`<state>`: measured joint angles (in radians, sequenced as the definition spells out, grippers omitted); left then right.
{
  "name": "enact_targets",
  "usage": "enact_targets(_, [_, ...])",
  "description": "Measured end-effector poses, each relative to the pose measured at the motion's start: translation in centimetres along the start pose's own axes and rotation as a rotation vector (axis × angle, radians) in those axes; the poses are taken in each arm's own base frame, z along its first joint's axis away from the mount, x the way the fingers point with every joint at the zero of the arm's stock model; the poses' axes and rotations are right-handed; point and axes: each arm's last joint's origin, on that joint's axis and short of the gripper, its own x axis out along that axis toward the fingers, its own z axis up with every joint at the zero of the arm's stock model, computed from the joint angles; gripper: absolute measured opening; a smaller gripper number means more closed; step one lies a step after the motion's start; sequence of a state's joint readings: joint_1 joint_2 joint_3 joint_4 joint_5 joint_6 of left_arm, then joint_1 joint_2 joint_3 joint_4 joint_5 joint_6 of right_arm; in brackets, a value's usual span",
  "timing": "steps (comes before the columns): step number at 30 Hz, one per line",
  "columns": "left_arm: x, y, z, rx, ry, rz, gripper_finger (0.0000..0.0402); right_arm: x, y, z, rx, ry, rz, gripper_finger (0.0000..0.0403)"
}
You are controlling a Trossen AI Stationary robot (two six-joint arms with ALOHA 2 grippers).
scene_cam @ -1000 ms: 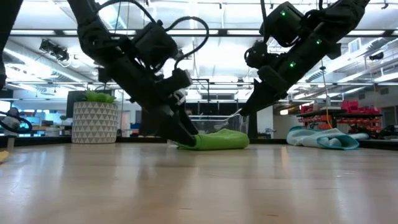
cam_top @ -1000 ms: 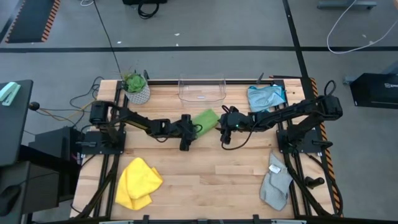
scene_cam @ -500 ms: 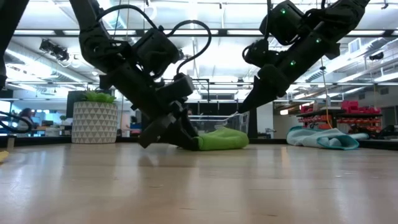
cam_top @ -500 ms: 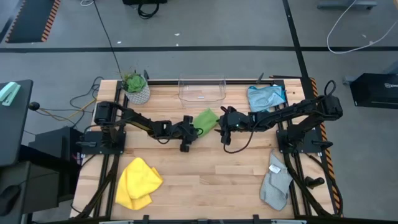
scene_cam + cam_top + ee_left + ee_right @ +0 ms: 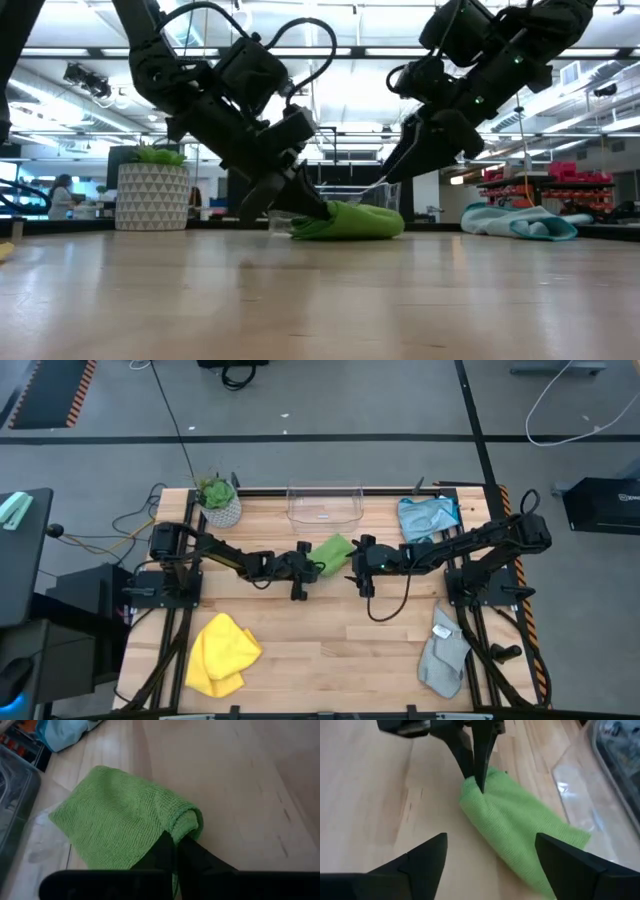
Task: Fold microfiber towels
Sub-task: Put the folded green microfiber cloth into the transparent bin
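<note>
At mid-desk (image 5: 330, 650), near the bin (image 5: 324, 503), the folded green towel (image 5: 332, 549) is pinched at its rolled edge by the clenched left tool (image 5: 176, 851), apparently so the fold can be pulled over, while the right tool (image 5: 490, 847) is held released just beside it.
</note>
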<state>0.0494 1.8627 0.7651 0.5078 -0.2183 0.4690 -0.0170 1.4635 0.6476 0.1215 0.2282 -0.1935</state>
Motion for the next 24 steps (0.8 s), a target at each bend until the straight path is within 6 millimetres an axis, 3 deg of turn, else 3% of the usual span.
enact_targets(4, [-0.1,0.3,0.7,-0.048,-0.029,-0.004,0.0014,0.6,0.3,-0.3,-0.099,0.018,0.004,0.0325])
enact_targets(8, [0.1,0.6,1.4,-0.072,-0.044,-0.018,0.0015,3.1,1.0,-1.1,-0.223,0.1,0.015,0.0321])
enact_targets(12, [0.1,0.7,1.7,-0.092,-0.049,-0.025,0.0009,4.6,1.5,-1.2,-0.333,0.172,-0.139,0.0313])
enact_targets(16, [0.1,0.6,1.6,-0.098,-0.047,-0.039,0.0019,5.0,1.1,-0.9,-0.319,0.145,-0.195,0.0301])
enact_targets(20, [0.1,0.6,1.7,-0.101,-0.053,-0.048,0.0012,5.2,0.7,-1.0,-0.298,0.127,-0.159,0.0271])
enact_targets(24, [0.1,0.7,1.8,-0.101,-0.064,-0.044,0.0012,5.9,0.4,-1.5,-0.284,0.125,-0.075,0.0212])
